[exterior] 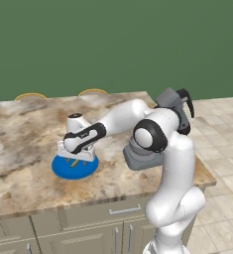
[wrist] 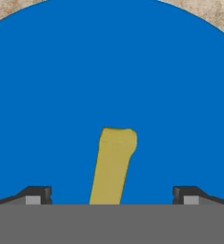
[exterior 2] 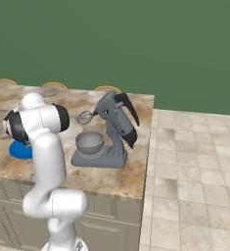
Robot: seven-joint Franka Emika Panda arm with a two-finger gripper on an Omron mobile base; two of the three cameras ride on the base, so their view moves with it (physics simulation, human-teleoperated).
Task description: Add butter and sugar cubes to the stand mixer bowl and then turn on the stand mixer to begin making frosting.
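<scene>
The butter point(wrist: 114, 167) is a thin yellow-tan stick lying on the round blue plate point(wrist: 108, 71). My gripper point(wrist: 112, 196) hangs just above it, open, with one dark fingertip point(wrist: 37, 195) on each side of the stick and not touching it. In the left base view the gripper point(exterior: 77, 159) points down over the plate point(exterior: 63, 171), with a bit of butter point(exterior: 74, 162) showing under it. The stand mixer point(exterior 2: 117, 128) stands to the right on the counter, head tilted up, whisk raised. Its grey metal bowl point(exterior 2: 90, 142) sits on the mixer base. The sugar cubes are hidden.
The marble counter point(exterior: 24, 134) runs left and back from the plate. Its front edge lies close below the plate, with cabinet drawers point(exterior: 88, 218) under it. Yellow-rimmed stools point(exterior: 30, 96) show behind the counter. Tiled floor point(exterior 2: 195, 171) lies to the right.
</scene>
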